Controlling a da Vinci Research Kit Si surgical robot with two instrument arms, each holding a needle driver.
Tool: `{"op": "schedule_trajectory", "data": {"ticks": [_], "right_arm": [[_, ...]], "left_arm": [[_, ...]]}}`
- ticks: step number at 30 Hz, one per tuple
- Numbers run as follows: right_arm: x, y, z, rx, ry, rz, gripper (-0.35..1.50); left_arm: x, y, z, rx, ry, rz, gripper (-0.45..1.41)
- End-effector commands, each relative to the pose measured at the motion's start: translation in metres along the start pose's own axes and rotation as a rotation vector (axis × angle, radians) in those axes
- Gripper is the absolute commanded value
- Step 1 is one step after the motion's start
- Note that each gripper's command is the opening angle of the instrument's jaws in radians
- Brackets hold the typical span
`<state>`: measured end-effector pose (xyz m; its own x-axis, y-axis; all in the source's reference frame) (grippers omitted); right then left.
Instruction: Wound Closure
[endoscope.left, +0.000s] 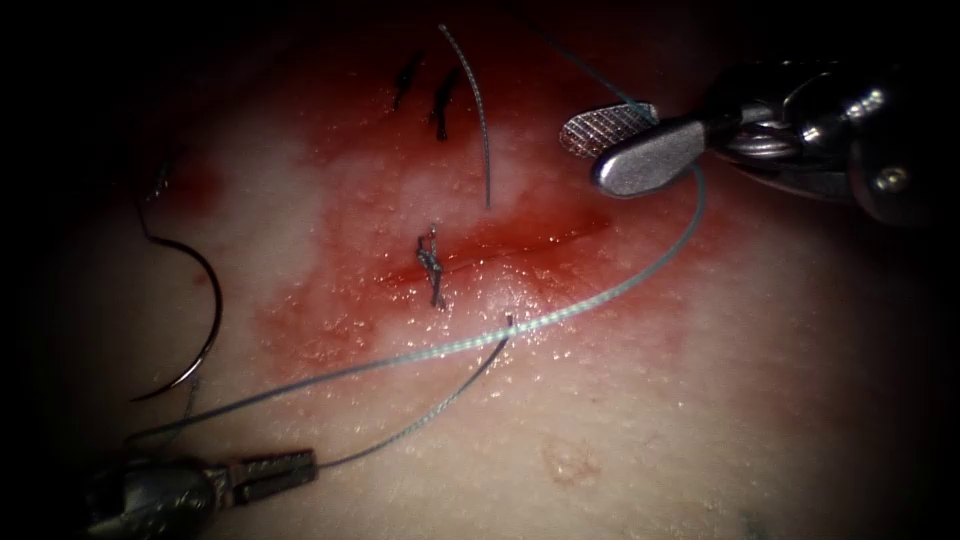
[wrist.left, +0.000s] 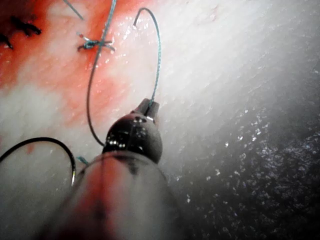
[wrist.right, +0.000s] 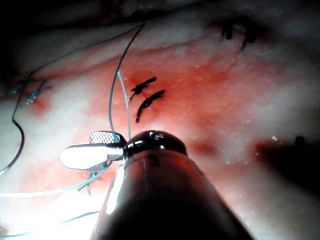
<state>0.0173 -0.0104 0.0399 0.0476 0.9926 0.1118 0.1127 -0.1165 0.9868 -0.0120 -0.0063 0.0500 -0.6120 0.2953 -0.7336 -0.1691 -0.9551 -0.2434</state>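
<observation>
The tissue (endoscope.left: 700, 400) carries a horizontal cut (endoscope.left: 520, 245) ringed by red fluid. One knotted stitch (endoscope.left: 432, 265) crosses its left end. The curved needle (endoscope.left: 205, 300) lies loose on the tissue, left of the cut, with neither tool holding it. My left tool (endoscope.left: 310, 463) is shut on a short thread end (endoscope.left: 430, 420) that rises to the skin just below the cut; the left wrist view shows the left tool (wrist.left: 148, 104) gripping it. My right tool (endoscope.left: 583, 155) is above the cut's right end, jaws open, and the long thread (endoscope.left: 620, 285) runs between them, as the right tool (wrist.right: 77, 146) also shows.
Two older dark stitches (endoscope.left: 425, 90) sit beyond the cut, and a cut thread tail (endoscope.left: 480, 120) lies beside them. The long thread sweeps below the cut toward the lower left, running on behind my left tool's wrist. A small pink mark (endoscope.left: 570, 462) is on the near tissue.
</observation>
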Motion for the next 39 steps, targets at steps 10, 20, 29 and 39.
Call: {"op": "schedule_trajectory", "data": {"ticks": [10, 20, 29, 39], "right_arm": [[0.003, 0.0004, -0.009, 0.008, 0.304, 0.463, 1.48], [0.0033, 0.0011, -0.0149, 0.218, 0.455, 0.524, 1.48], [0.0029, 0.0009, -0.0087, 0.196, 0.302, 0.524, 1.48], [-0.0028, 0.0015, 0.0035, -0.066, -0.097, 0.008, 1.31]], "left_arm": [[-0.0009, 0.0006, 0.0007, -0.004, -0.002, 0.009, -0.45], [-0.0012, 0.0011, 0.001, -0.004, -0.009, 0.014, -0.45], [-0.0012, 0.0012, 0.0011, -0.003, -0.009, 0.014, -0.45], [-0.0011, 0.0012, 0.0005, -0.009, -0.008, 0.013, -0.45]]}}
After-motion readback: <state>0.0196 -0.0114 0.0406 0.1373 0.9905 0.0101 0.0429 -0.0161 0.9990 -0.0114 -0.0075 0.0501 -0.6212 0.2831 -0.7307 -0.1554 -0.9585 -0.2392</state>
